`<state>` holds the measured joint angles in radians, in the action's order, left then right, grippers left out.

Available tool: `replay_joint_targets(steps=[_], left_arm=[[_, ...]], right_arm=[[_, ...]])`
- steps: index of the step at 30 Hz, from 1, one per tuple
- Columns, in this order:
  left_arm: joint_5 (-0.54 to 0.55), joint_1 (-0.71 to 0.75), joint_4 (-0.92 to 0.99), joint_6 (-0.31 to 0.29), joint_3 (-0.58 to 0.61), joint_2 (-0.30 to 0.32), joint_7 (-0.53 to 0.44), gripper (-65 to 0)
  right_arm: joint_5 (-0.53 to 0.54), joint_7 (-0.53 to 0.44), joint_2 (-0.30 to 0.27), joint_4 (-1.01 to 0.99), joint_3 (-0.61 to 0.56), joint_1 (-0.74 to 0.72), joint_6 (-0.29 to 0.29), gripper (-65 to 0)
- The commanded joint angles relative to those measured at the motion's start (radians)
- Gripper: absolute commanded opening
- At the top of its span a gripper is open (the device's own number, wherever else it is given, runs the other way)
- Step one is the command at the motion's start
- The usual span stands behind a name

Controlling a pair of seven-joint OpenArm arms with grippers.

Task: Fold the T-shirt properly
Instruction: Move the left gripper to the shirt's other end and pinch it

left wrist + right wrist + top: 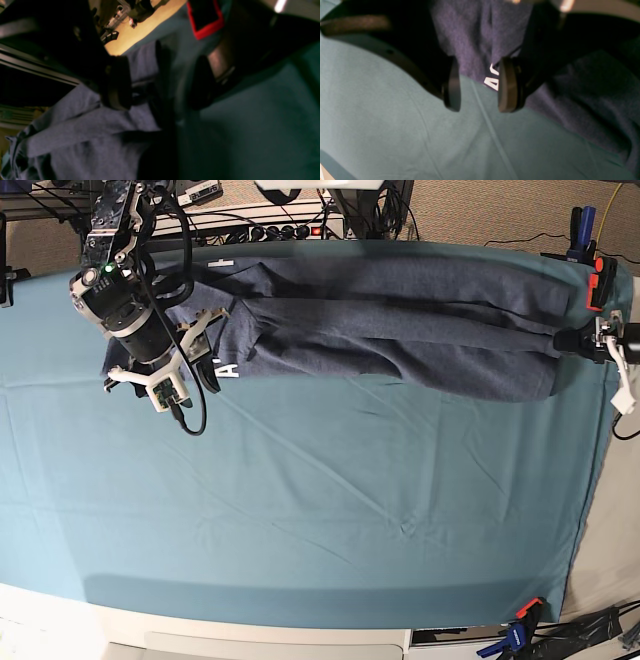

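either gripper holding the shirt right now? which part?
Neither. Left gripper and right gripper both stand open over the T-shirt, nothing between the pads.

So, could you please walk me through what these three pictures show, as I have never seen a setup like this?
This is a two-armed robot meant to fold a T-shirt. The base view looks down on a table covered by a teal cloth, clamped at the edges. The shirt lies stretched in a long bunched band along the far side, with white lettering near one end.

The other two pictures come from cameras on the wrists, looking past each hand. The right hand is at the lettered end, on the left of the base view; its wrist view shows the fingers apart just above the shirt's edge, holding nothing. The left hand is at the opposite end, also open, fabric below it.
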<state>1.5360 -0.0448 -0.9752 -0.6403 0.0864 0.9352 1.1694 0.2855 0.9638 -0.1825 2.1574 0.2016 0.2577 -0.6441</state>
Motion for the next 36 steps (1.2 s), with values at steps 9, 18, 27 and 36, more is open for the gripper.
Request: replay_joint_targets(steps=[9, 18, 27, 36], left_arm=[[-0.052, 0.012, 0.0, 0.012, 0.008, -0.062, 0.045, -24.4], [-0.052, 0.024, 0.0, 0.012, 0.009, -0.099, 0.045, -24.5], [-0.052, 0.037, -0.005, 0.012, 0.009, -0.095, 0.051, -25.6], [-0.052, 0.078, -0.028, 0.012, 0.009, -0.064, 0.053, -27.9]], right_arm=[[0.012, -0.028, -0.008, 0.015, 0.004, -0.008, 0.006, -39.0], [0.011, -0.029, -0.008, 0.015, 0.004, -0.008, 0.015, -39.0], [0.008, -0.027, -0.009, 0.015, 0.004, -0.008, 0.018, -39.0], [-0.018, -0.027, -0.008, 0.015, 0.004, -0.009, 0.036, -39.0]])
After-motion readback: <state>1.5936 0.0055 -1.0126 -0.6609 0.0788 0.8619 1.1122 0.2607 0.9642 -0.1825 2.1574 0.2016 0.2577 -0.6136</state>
